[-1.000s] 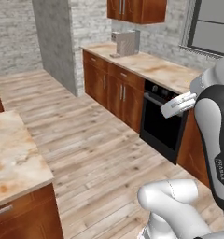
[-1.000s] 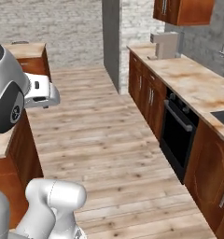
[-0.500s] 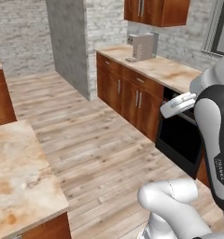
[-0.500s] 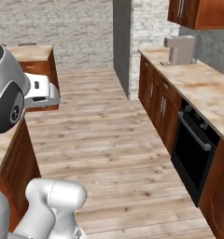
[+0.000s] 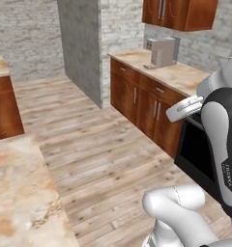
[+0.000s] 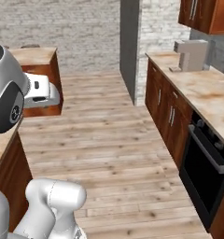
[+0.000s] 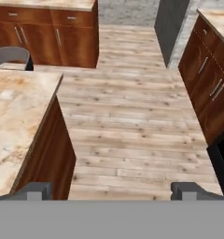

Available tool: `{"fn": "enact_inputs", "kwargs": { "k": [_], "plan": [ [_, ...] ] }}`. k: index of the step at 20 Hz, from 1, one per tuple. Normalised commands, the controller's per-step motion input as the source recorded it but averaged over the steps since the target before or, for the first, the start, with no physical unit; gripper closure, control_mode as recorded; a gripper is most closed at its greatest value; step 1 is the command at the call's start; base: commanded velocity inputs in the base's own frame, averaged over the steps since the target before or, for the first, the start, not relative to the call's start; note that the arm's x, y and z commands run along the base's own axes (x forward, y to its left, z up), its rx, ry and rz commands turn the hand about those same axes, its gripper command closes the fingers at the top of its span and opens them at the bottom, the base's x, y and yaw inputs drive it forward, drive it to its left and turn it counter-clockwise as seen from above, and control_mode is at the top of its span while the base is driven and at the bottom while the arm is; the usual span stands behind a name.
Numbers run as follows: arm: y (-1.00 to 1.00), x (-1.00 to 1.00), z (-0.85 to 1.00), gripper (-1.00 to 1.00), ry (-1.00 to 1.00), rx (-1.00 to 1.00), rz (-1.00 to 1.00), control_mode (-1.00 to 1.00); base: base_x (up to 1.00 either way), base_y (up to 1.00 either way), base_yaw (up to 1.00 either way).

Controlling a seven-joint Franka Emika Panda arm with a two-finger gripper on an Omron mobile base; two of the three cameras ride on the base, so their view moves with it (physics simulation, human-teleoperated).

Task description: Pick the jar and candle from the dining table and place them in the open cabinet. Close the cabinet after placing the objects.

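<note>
My gripper (image 7: 112, 190) is spread wide and empty above the wooden floor, with the beige-and-orange marbled stone counter (image 7: 16, 121) at left; I judge the glass jar, unseen here, heavy, slippery and best grasped around its body.

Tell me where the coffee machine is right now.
The coffee machine stands on the right-hand counter, below the wall cabinet, past the black oven.

You're looking at a glossy white arm (image 5: 178, 205) with rounded, tube-like links. At three o'clock in the left base view a dark grey joint shell (image 5: 223, 144) carries small pale lettering down its side, too tiny to read. In the right base view, at nine o'clock, the same dark shell (image 6: 9, 109) shows a small round white emblem, beside a boxy white hand section (image 6: 39, 91) with dark spots.
</note>
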Motion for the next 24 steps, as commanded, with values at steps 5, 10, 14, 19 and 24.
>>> {"fn": "enact_inputs", "kwargs": {
  "k": [5,10,14,19,24],
  "plan": [
    [0.0,0.0,0.0,-1.0,0.0,0.0,0.0,1.0,0.72,-0.12,0.11],
    [0.0,0.0,0.0,-1.0,0.0,0.0,0.0,1.0,0.71,-0.13,0.11],
    [0.0,0.0,0.0,-1.0,0.0,0.0,0.0,1.0,0.71,-0.14,0.12],
    [0.0,0.0,0.0,-1.0,0.0,0.0,0.0,1.0,0.71,-0.14,0.12],
    [0.0,0.0,0.0,-1.0,0.0,0.0,0.0,1.0,0.71,-0.14,0.12]
  ]
}}
